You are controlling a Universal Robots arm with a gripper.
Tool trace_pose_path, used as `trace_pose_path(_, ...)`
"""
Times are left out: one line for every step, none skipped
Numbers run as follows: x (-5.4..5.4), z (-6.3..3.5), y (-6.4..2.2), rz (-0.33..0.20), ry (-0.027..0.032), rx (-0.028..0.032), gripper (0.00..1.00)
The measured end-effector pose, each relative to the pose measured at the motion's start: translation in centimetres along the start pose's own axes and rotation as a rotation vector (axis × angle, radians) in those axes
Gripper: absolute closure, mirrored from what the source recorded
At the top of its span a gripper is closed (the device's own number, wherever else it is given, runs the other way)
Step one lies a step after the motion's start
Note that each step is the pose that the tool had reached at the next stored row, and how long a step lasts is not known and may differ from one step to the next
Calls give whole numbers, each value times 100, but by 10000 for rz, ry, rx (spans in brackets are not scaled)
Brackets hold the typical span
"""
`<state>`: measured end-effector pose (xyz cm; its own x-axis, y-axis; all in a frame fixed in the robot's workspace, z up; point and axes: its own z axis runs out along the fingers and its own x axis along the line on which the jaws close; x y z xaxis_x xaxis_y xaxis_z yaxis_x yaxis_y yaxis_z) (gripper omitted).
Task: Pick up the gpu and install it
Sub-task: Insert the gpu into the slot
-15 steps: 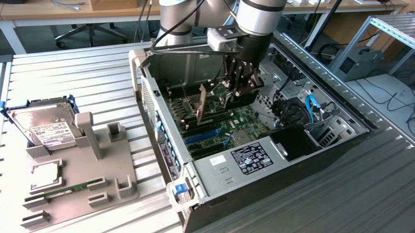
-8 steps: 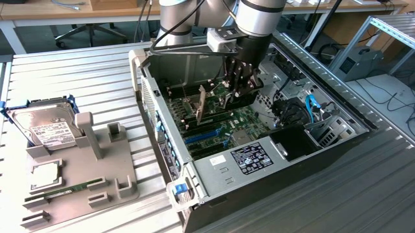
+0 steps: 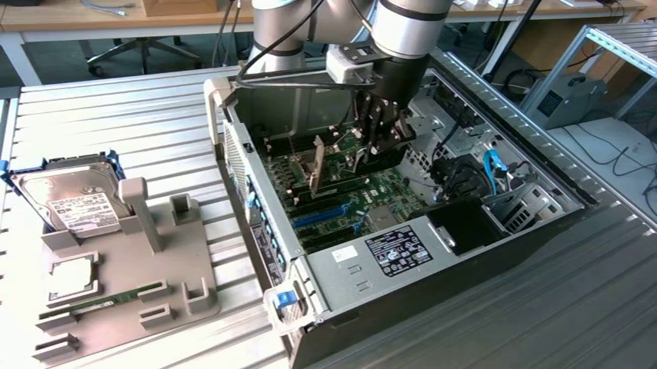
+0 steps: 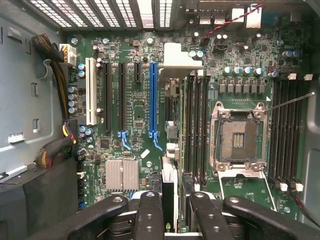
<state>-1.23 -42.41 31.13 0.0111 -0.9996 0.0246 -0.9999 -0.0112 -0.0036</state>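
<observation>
The black multi-fingered claw [image 3: 382,123] is down inside the open grey computer case [image 3: 257,231], pinched nearly closed on the slim green-and-black gpu card [image 4: 170,165], held edge-on above the green motherboard [image 4: 135,100]. Picked up; seating looks unfinished.

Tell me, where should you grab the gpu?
Its top long edge, mid-length, from above. The gpu stands on edge over the motherboard, thin enough to pinch across its flat faces, bracket at one end. The gripper holds it that way.

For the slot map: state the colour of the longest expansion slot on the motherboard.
Blue; the long slot shows best in the wrist view.
</observation>
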Motion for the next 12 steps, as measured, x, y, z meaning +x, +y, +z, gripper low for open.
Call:
trace_pose_path(0,2,2,0,0,0,74)
trace_pose_path(0,3,4,0,0,0,74)
trace_pose_path(0,3,6,0,0,0,74)
trace_pose_path(0,4,7,0,1,0,74)
trace_pose_path(0,5,9,0,1,0,74)
trace_pose_path(0,6,11,0,1,0,74)
trace_pose_path(0,7,13,0,1,0,74)
trace_pose_path(0,8,16,0,2,0,74)
trace_pose_path(0,8,17,0,2,0,74)
trace_pose_path(-1,9,19,0,3,0,74)
trace_pose_path(-1,10,21,0,3,0,74)
trace_pose_path(0,11,23,0,4,0,74)
